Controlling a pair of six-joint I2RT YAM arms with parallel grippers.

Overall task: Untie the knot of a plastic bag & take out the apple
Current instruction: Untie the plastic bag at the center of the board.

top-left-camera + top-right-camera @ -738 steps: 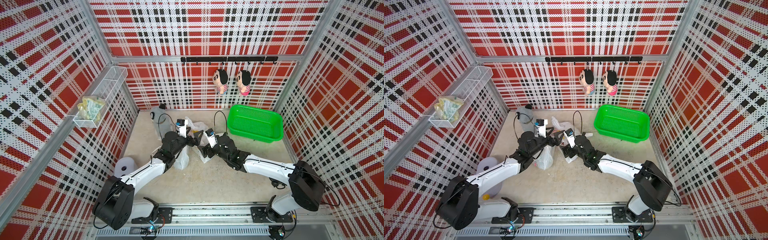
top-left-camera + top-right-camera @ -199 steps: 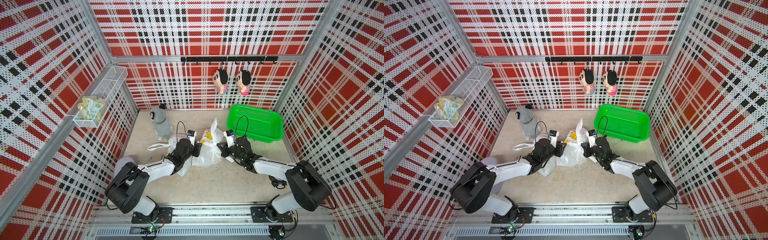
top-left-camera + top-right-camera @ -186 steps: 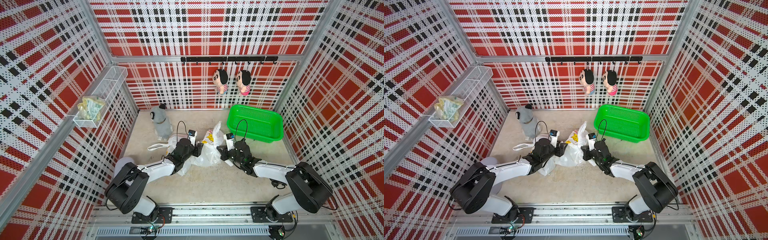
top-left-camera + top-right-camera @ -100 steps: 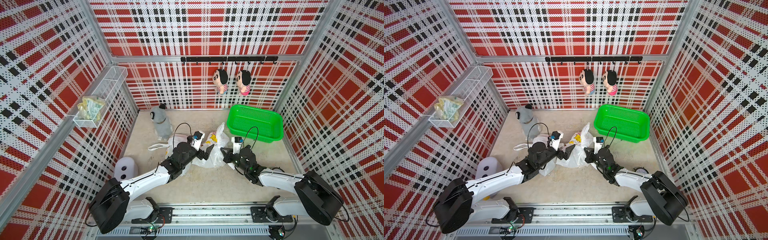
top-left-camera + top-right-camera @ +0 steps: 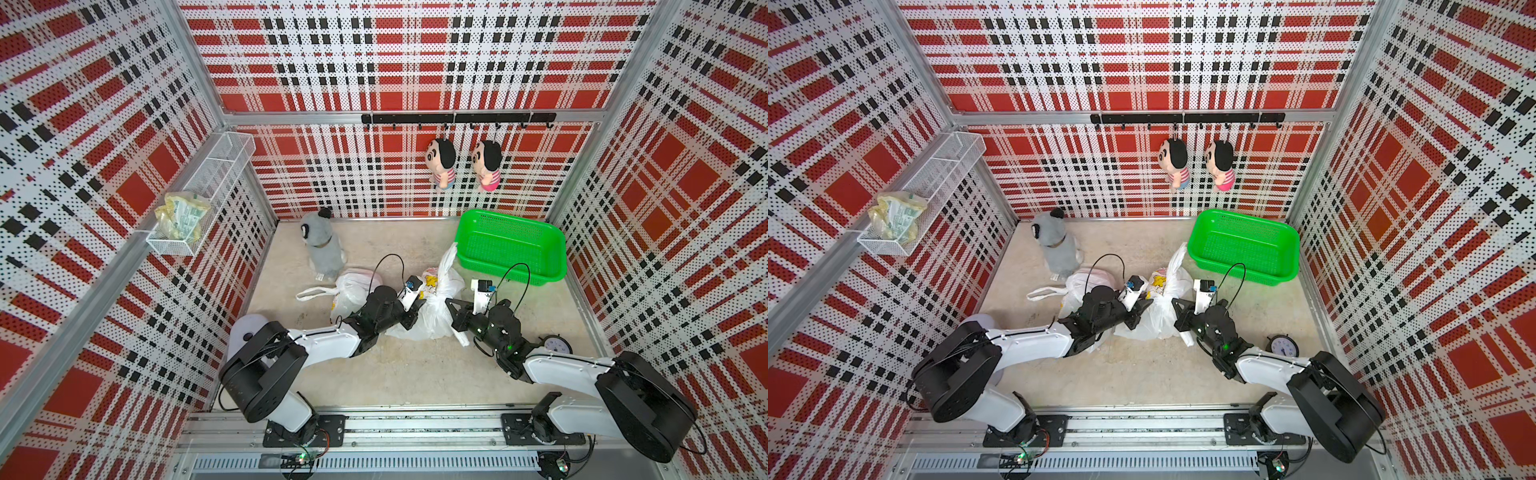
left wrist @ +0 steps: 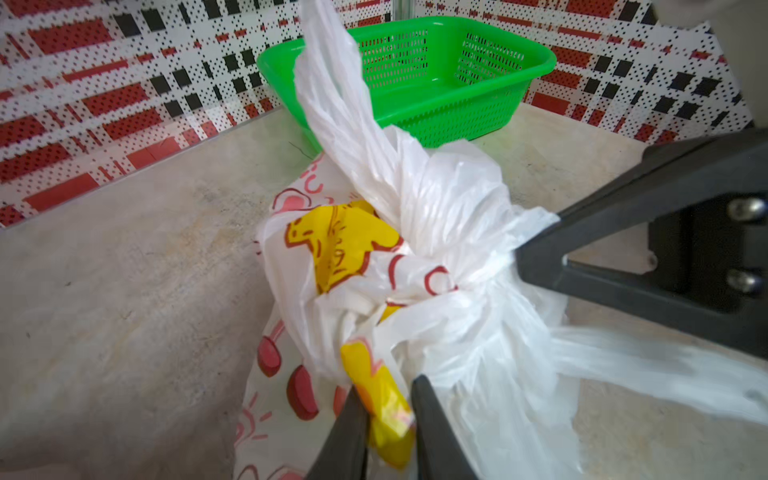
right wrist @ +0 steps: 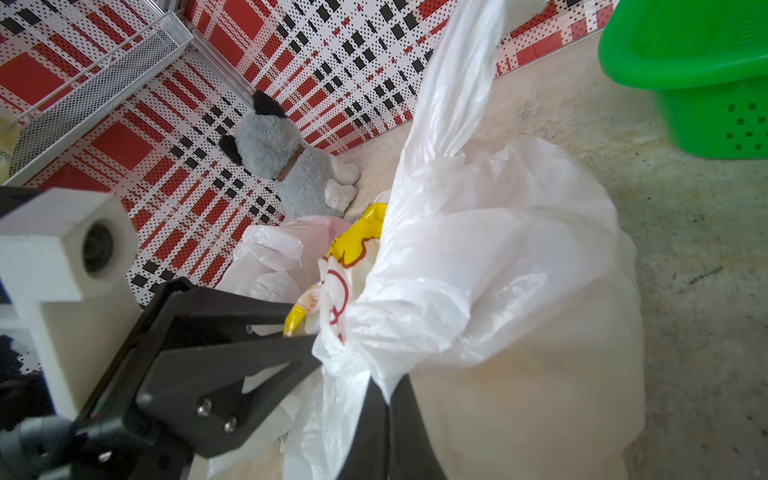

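Bag [image 6: 457, 199] lies between left fingers [image 6: 347, 436], closing on its handle [image 6: 386, 415] (yellow-printed), and right fingers [image 7: 399, 436], seemingly clamped on it.

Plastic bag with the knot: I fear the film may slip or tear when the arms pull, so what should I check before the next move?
1. Hold of the left gripper on the yellow printed tail of the plastic bag: not ok yet, still closing on it.
2. Hold of the right gripper on the white film beside the knot: ok, shut on it.
3. Is the knot loosened: not ok, it looks tied tight.
4. Place of the apple inside: cannot tell, the film hides it.
5. Is the green basket empty: ok.
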